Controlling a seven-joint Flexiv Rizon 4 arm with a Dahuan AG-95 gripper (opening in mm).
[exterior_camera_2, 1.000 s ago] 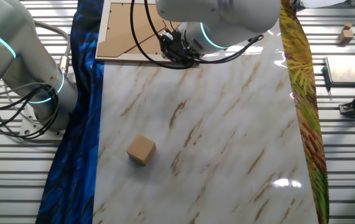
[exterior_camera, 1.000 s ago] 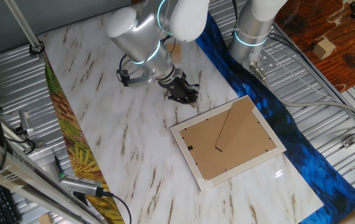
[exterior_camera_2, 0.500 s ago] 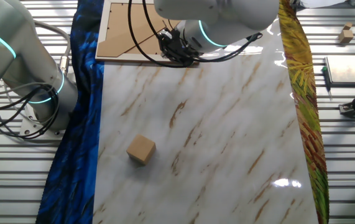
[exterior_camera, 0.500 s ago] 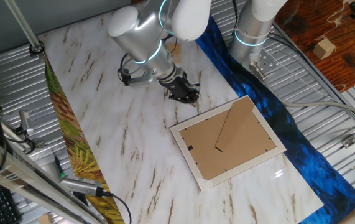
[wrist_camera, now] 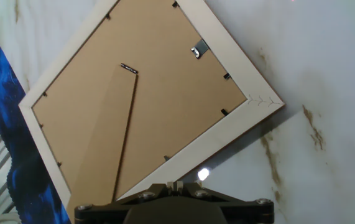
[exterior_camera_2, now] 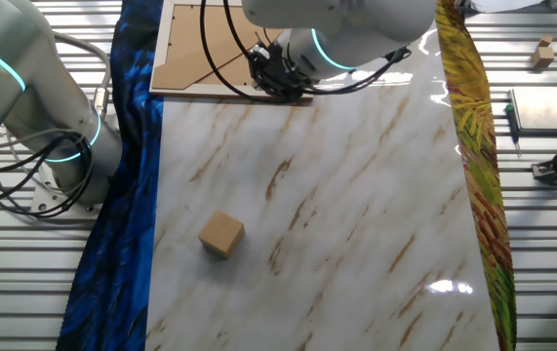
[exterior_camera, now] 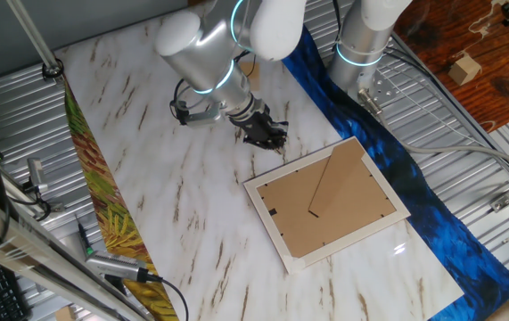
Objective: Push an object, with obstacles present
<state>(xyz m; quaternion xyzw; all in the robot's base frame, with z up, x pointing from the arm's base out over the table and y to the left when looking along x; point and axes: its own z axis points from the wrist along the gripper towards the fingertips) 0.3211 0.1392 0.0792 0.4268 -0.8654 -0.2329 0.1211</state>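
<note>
Marble bench (exterior_camera: 138,178), blue cloth (exterior_camera: 441,236) down its right side | picture frame (exterior_camera: 325,205) face-down at centre-right, fingers (exterior_camera: 266,136) at its upper-left edge, their opening we cannot tell | risk: we judge an off-centre shove could spin the frame onto the cloth

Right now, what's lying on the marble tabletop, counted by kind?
Picture frame: 1
Wooden cube: 1
Total: 2
</note>
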